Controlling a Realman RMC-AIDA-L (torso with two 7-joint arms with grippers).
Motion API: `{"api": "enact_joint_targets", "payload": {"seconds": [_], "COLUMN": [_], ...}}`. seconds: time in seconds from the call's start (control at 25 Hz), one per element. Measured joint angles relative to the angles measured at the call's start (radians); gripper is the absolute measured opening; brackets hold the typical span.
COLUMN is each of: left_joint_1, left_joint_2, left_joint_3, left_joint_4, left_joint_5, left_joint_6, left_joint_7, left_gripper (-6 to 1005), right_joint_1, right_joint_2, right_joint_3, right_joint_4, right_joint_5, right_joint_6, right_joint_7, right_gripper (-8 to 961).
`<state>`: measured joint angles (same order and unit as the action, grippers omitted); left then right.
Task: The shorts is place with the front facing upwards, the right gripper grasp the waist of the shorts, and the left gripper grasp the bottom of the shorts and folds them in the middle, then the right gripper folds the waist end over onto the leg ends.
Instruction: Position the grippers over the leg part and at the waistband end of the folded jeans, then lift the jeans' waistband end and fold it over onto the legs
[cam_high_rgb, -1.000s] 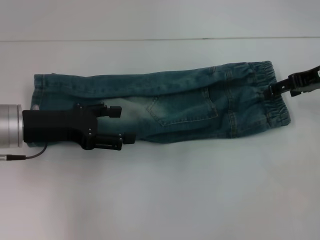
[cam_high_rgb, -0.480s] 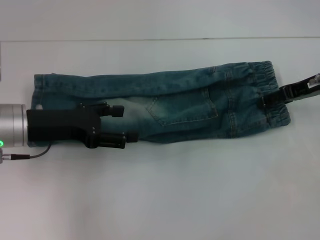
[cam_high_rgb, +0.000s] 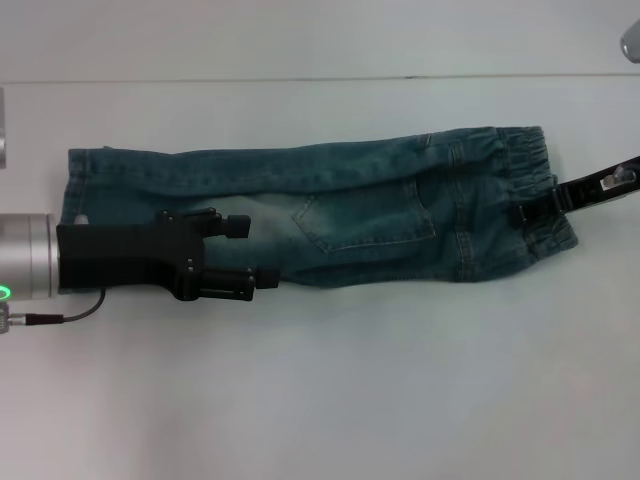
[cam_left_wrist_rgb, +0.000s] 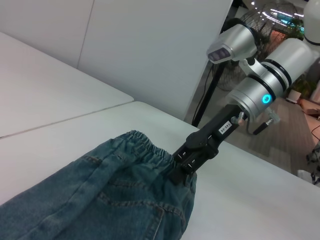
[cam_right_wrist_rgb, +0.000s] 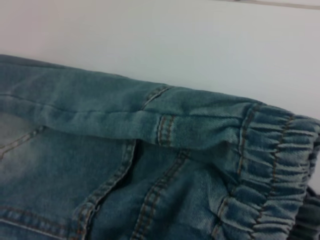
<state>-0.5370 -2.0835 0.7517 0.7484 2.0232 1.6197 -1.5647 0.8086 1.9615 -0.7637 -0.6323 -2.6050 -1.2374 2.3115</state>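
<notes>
The blue denim shorts (cam_high_rgb: 350, 210) lie flat and folded lengthwise across the table, leg ends to the left and elastic waist (cam_high_rgb: 525, 165) to the right. My left gripper (cam_high_rgb: 255, 252) hovers over the near edge of the leg part, its fingers open and holding nothing. My right gripper (cam_high_rgb: 528, 211) reaches in from the right and is closing on the waistband near its middle. In the left wrist view the right gripper (cam_left_wrist_rgb: 181, 162) is closing on the gathered waist (cam_left_wrist_rgb: 145, 142). The right wrist view shows the shorts (cam_right_wrist_rgb: 150, 165) close up on the white table.
The white table (cam_high_rgb: 380, 380) stretches around the shorts, with its far edge line (cam_high_rgb: 300, 78) behind them. A cable (cam_high_rgb: 60, 316) trails from my left wrist. Beyond the table in the left wrist view stands a fan (cam_left_wrist_rgb: 260, 25).
My right gripper has moved inward and lower onto the waistband and is closing on it, and the waist end has bunched slightly. My left gripper has edged a little to the right.
</notes>
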Motion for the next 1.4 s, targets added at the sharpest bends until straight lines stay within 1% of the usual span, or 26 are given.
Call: {"api": "enact_joint_targets", "payload": {"seconds": [0.2, 0.32, 0.56, 0.76, 0.84, 0.88, 1.04, 1.08, 1.12, 1.24, 1.28, 1.4], "left_joint_1": [0.000, -0.001, -0.003, -0.001, 0.000, 0.002, 0.006, 0.002, -0.005, -0.036, -0.051, -0.086], "left_joint_2": [-0.001, -0.002, -0.002, -0.007, -0.011, -0.031, -0.078, -0.087, -0.091, -0.091, -0.091, -0.093], "left_joint_3": [0.000, 0.000, -0.002, -0.015, -0.021, -0.049, -0.092, -0.094, -0.092, -0.084, -0.084, -0.084], "left_joint_4": [0.000, 0.000, 0.000, 0.000, 0.000, 0.000, -0.005, -0.019, -0.039, -0.148, -0.200, -0.306], "left_joint_5": [0.000, 0.000, 0.000, -0.010, -0.012, -0.020, -0.059, -0.081, -0.107, -0.221, -0.291, -0.434], "left_joint_6": [-0.001, -0.002, -0.002, -0.016, -0.033, -0.088, -0.175, -0.200, -0.223, -0.303, -0.347, -0.423], "left_joint_7": [0.001, 0.002, 0.002, 0.003, 0.003, 0.017, 0.106, 0.138, 0.164, 0.276, 0.352, 0.528], "left_gripper": [929, 929, 927, 927, 926, 926, 778, 757, 735, 672, 650, 587], "right_joint_1": [-0.009, -0.015, -0.022, -0.022, -0.023, -0.024, -0.028, -0.028, -0.028, -0.028, -0.026, -0.020], "right_joint_2": [0.002, -0.002, -0.010, -0.020, -0.027, -0.032, -0.050, -0.053, -0.056, -0.066, -0.068, -0.072], "right_joint_3": [0.000, 0.001, 0.011, 0.017, 0.022, 0.027, 0.039, 0.039, 0.039, 0.039, 0.040, 0.041], "right_joint_4": [0.000, -0.002, -0.011, -0.013, -0.013, -0.014, -0.018, -0.018, -0.018, -0.018, -0.018, -0.019], "right_joint_5": [0.013, 0.029, 0.044, 0.061, 0.077, 0.088, 0.128, 0.138, 0.147, 0.170, 0.178, 0.200], "right_joint_6": [-0.009, -0.021, -0.038, -0.052, -0.069, -0.077, -0.100, -0.107, -0.113, -0.138, -0.145, -0.168], "right_joint_7": [-0.021, -0.029, -0.039, -0.054, -0.060, -0.062, -0.066, -0.066, -0.067, -0.067, -0.067, -0.067], "right_gripper": [566, 477, 237, 120, 115, 113, 105, 105, 105, 105, 105, 105]}}
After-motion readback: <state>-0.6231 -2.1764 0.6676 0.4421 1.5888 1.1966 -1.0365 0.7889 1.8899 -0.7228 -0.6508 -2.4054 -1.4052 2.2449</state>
